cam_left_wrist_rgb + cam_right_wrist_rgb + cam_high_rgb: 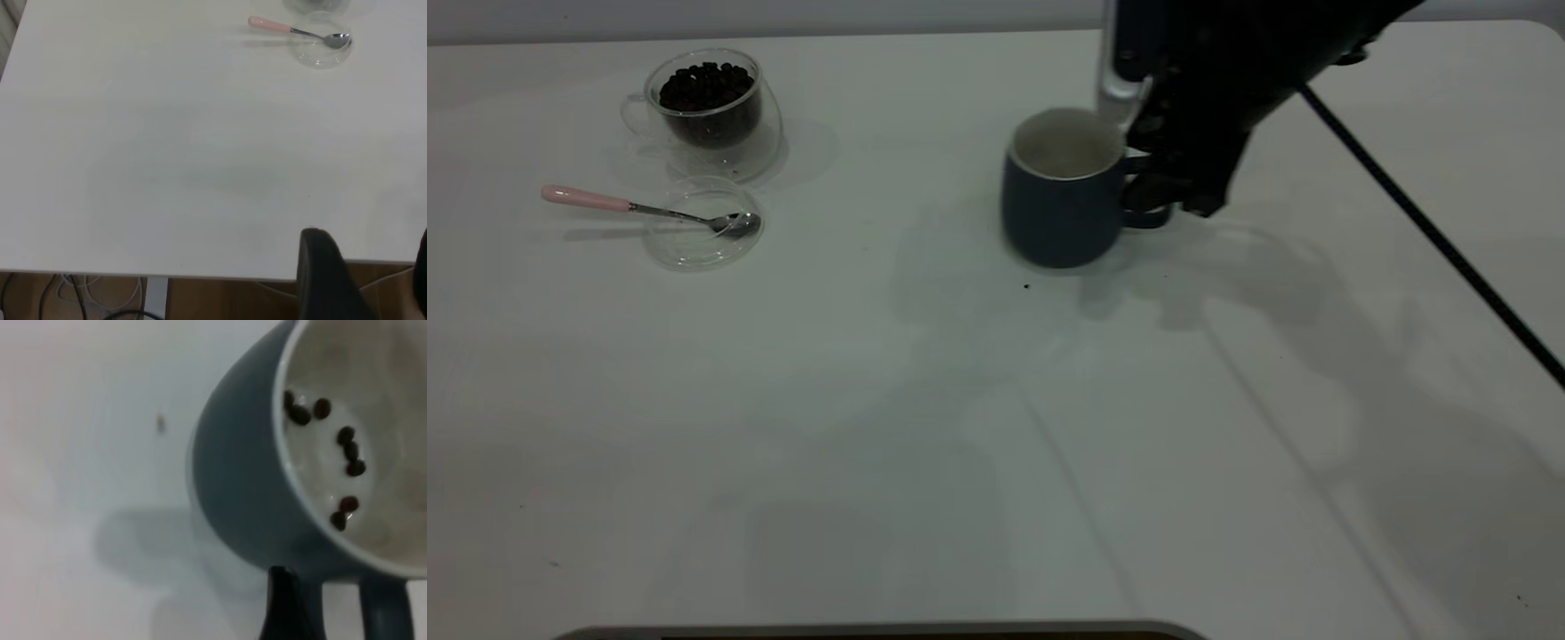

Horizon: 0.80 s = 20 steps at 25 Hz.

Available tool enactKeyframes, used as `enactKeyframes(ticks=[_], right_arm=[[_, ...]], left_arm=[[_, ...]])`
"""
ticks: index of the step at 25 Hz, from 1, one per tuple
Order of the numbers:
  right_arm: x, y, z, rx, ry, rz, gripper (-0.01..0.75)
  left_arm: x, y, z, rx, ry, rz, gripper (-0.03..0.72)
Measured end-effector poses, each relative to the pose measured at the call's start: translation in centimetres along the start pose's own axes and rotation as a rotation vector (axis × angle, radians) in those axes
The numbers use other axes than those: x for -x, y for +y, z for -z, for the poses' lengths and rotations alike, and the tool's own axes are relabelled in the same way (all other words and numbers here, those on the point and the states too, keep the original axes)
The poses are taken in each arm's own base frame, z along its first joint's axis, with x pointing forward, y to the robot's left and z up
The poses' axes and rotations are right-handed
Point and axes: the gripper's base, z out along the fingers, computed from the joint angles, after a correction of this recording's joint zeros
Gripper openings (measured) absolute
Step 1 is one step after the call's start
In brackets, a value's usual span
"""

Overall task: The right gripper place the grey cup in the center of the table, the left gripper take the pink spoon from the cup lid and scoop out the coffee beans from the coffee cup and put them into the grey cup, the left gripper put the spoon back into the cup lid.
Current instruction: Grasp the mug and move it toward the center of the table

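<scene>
- The right gripper (1152, 191) is closing on the loop handle of the grey cup (1060, 200), which stands upright on the table (925, 427) with a few coffee beans (343, 453) inside.
- Well to that claw's left, the pink spoon (645, 209) rests across the cup lid (698, 231), beside the bean-filled coffee cup (711, 111).
- The left gripper (363, 280) hangs at the table edge; whether it is released or clenched I cannot tell.

We see our right arm reaching in from the far right, its tool (1152, 182) down at mid-bench with its black fingers (288, 607) still open. Our left tool (363, 280) hangs at the near bench edge, fingers spread apart.
</scene>
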Motion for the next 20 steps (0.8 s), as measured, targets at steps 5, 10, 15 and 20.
enactKeyframes(ticks=[5,10,15,20], right_arm=[[2.3,-0.1,-1.2,-0.021,-0.067,-0.090,0.548],[2.4,0.0,-2.1,-0.022,-0.075,-0.124,0.548],[3.0,-0.4,-1.4,-0.034,-0.090,-0.122,0.547],[4.6,-3.6,3.4,-0.128,-0.163,-0.262,0.537]], left_arm=[[0.0,0.0,0.0,0.000,0.000,0.000,0.391],[0.0,0.0,0.0,0.000,0.000,0.000,0.391],[0.0,0.0,0.0,0.000,0.000,0.000,0.391],[0.0,0.0,0.0,0.000,0.000,0.000,0.391]])
